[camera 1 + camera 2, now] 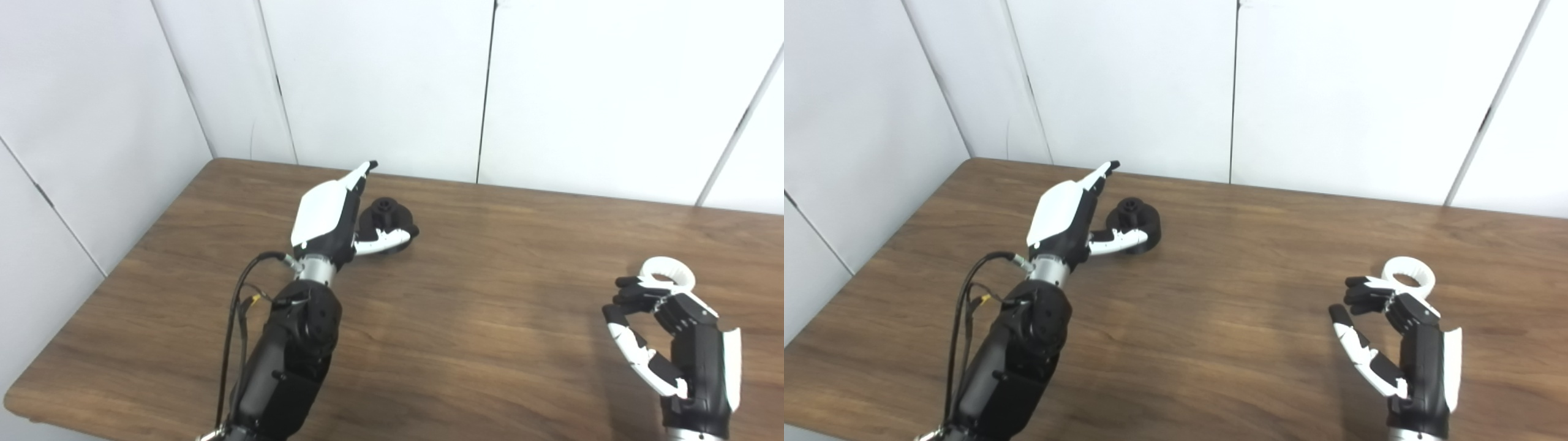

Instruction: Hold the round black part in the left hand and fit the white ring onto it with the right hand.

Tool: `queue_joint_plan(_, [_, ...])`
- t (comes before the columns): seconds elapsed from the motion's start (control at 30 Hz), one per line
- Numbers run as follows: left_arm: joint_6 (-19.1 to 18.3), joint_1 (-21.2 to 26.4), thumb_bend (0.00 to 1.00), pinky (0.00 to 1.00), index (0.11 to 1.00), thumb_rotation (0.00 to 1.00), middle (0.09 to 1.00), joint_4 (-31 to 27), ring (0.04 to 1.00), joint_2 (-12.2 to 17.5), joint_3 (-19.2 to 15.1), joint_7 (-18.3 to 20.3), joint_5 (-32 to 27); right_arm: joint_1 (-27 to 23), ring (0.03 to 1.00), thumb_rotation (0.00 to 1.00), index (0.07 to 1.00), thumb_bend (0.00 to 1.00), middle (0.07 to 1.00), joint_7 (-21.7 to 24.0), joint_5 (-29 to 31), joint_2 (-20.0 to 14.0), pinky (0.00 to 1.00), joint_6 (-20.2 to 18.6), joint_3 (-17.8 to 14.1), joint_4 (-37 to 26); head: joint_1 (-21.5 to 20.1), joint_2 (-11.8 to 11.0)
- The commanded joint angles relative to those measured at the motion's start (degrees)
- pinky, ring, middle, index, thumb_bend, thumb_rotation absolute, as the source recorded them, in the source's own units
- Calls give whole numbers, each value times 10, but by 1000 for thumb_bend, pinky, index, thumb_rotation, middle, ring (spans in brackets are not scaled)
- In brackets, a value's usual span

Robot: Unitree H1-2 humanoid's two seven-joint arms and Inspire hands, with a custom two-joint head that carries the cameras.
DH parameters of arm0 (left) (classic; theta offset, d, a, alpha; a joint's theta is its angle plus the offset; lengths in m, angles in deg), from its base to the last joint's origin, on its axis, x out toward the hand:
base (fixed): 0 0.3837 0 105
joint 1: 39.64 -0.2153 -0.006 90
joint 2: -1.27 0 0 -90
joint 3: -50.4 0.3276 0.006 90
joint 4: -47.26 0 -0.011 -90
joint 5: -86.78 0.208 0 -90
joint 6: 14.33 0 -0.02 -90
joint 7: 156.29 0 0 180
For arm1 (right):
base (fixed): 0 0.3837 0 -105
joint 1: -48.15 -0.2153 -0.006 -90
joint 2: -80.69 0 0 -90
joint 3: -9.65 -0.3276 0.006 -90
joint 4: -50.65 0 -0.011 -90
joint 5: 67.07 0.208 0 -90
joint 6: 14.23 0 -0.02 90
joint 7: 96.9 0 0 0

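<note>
L hand [334, 214] open beside black part [386, 222]; R hand [674, 331] near white ring [667, 272].

bare table [490, 294] between both robot hands

Left hand [331, 214]: white back plate, black fingers with white segments, silver wrist collar, black forearm housing. Black cables [236, 318] looped alongside, yellow tag visible. Right hand [680, 343]: black body, white edge panels and thumb segments.

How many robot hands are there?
2. The left hand is next to the round black part. The right hand is near the white ring.
</note>
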Motion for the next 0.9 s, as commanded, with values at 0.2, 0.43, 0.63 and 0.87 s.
queue_joint_plan(0.2, [-22,59,887,826,915,528,934,48,932,22,2,7,13,3,532,151,497,499,608,5,3,-9,450,11,-10,0,-1,1])
queue_joint_plan(0.43, [-20,77,932,776,895,549,929,99,929,35,17,1,16,4,532,151,497,499,609,6,3,-8,447,11,-12,3,0,1])
queue_joint_plan(0.63, [-23,82,937,815,894,528,940,131,942,38,16,-4,12,6,526,151,497,499,606,6,1,-7,445,6,-14,-2,-1,2])
queue_joint_plan(0.87, [-25,89,971,840,899,564,950,169,953,43,16,1,21,7,529,150,497,499,608,7,0,-7,447,9,-15,-2,-1,4])
